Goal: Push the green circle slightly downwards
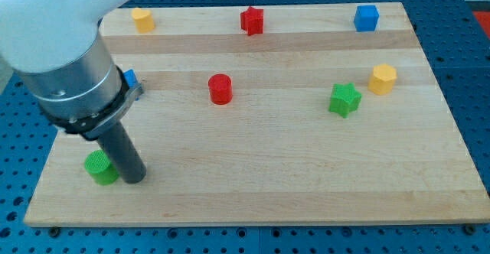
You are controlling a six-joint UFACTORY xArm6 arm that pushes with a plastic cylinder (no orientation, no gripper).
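Observation:
The green circle sits near the wooden board's lower left corner. My dark rod comes down from the large arm at the view's upper left. My tip rests on the board right beside the green circle, on its right side, touching or nearly touching it.
A red cylinder stands mid-board. A green star and a yellow hexagon are at the right. Along the top edge are a yellow block, a red star and a blue cube. A blue block is partly hidden behind the arm.

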